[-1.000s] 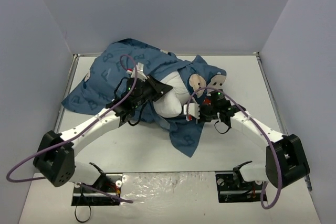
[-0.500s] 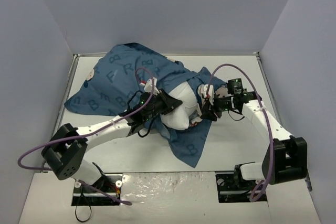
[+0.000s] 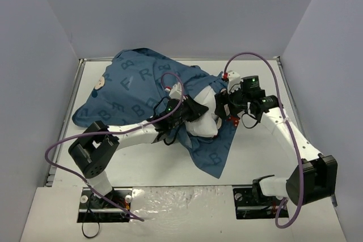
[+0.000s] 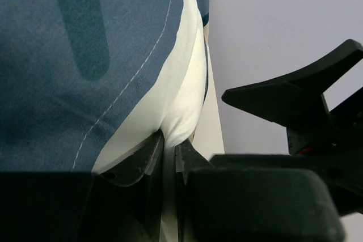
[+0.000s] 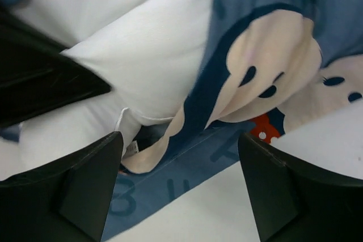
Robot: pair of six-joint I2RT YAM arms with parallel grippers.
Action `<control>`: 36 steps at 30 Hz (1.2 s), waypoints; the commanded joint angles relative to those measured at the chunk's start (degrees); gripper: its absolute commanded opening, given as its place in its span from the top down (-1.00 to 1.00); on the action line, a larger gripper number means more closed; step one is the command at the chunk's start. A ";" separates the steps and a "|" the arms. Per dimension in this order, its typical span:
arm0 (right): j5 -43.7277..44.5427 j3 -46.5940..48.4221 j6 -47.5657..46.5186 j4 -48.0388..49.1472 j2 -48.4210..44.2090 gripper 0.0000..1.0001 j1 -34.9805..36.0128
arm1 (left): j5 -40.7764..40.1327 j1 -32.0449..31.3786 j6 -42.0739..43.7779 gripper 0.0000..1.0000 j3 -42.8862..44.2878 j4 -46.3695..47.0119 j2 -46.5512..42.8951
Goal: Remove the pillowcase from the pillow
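The dark-blue pillowcase [image 3: 133,86] lies crumpled over the table's left and middle, with a flap trailing forward. A bulge of the white pillow [image 3: 207,124] pokes out of its right-hand opening. My left gripper [image 3: 197,107] reaches in from the left. In the left wrist view it [image 4: 169,140] is shut on a pinch of the pillow [image 4: 181,100], beside the pillowcase [image 4: 74,55]. My right gripper [image 3: 223,106] hovers just right of the opening. In the right wrist view it [image 5: 181,179] is open over the pillowcase hem [image 5: 187,162], a printed mouse face [image 5: 266,66] and the pillow [image 5: 142,55], holding nothing.
The white table [image 3: 266,151] is boxed in by grey walls on the left, back and right. Purple cables [image 3: 249,58] arc over both arms. The left gripper's black finger [image 5: 45,83] sits close beside my right fingers.
The right gripper has opened, let go of the pillowcase and lifted toward the back. The left gripper has dragged the pinched pillow to the right, and the pillowcase has shifted with it.
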 commanded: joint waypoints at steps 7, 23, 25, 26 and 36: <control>28.85 -2.22 20.25 13.17 4.07 -0.40 3.93 | -0.15 -1.74 0.75 0.95 1.17 3.17 -0.31; 21.66 -4.51 16.83 24.07 15.51 1.00 -7.40 | 3.00 -1.56 3.03 0.95 -2.61 -2.89 -12.34; 19.91 -4.07 16.56 24.60 18.58 1.00 -8.97 | 4.67 -1.47 3.30 0.95 -2.79 -4.03 -14.10; 19.11 -3.72 16.56 24.69 19.90 1.00 -9.60 | 5.38 -1.30 3.65 0.95 -2.88 -4.38 -16.02; 4.26 0.50 16.47 23.99 34.67 1.00 -14.17 | 9.52 0.98 5.94 0.95 -3.23 -16.59 -28.60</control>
